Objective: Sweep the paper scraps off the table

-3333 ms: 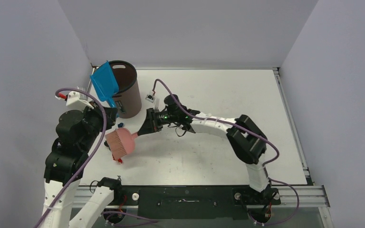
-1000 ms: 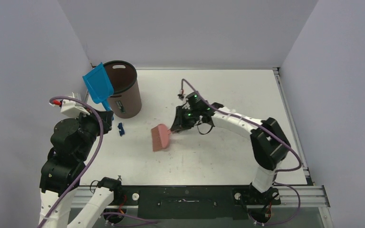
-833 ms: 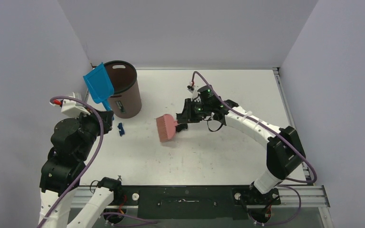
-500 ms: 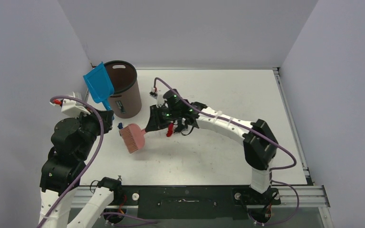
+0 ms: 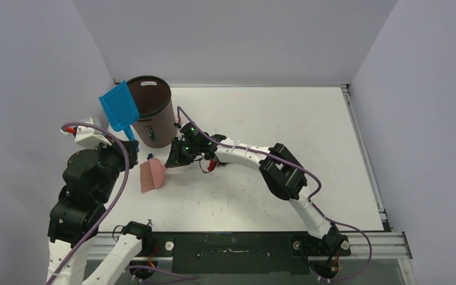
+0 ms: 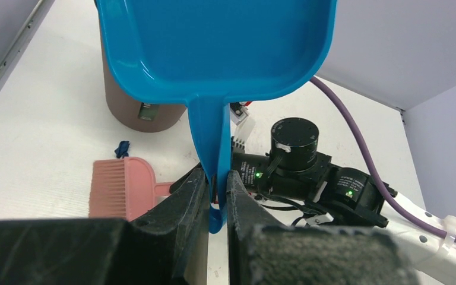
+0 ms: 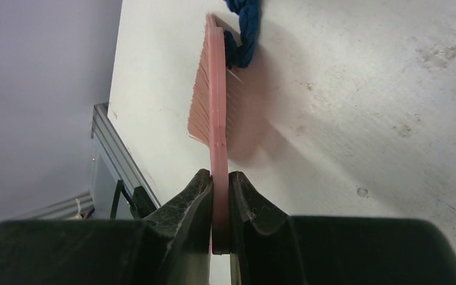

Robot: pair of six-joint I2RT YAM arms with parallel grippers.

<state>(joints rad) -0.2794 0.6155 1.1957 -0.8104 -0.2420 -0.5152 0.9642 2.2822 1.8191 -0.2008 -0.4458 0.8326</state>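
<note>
One dark navy paper scrap (image 5: 150,157) lies on the white table (image 5: 285,124), in front of the brown bin's foot. It touches the far end of the pink brush (image 5: 151,177). My right gripper (image 5: 173,161) is shut on the brush's flat handle (image 7: 219,178), bristles to the left and the scrap (image 7: 246,24) at the brush tip. My left gripper (image 5: 132,146) is shut on the blue dustpan's handle (image 6: 214,160) and holds the dustpan (image 5: 119,107) raised beside the bin. The scrap (image 6: 120,148) and the brush (image 6: 116,189) also show in the left wrist view.
A brown cylindrical bin (image 5: 155,113) stands at the table's far left, close behind the brush. The left wall is just beyond it. A metal rail (image 5: 365,154) runs along the right edge. The right arm stretches across the table's middle.
My right arm has swung the brush from the table's middle leftward to the scrap by the bin. The dustpan has tipped slightly left in the left gripper.
</note>
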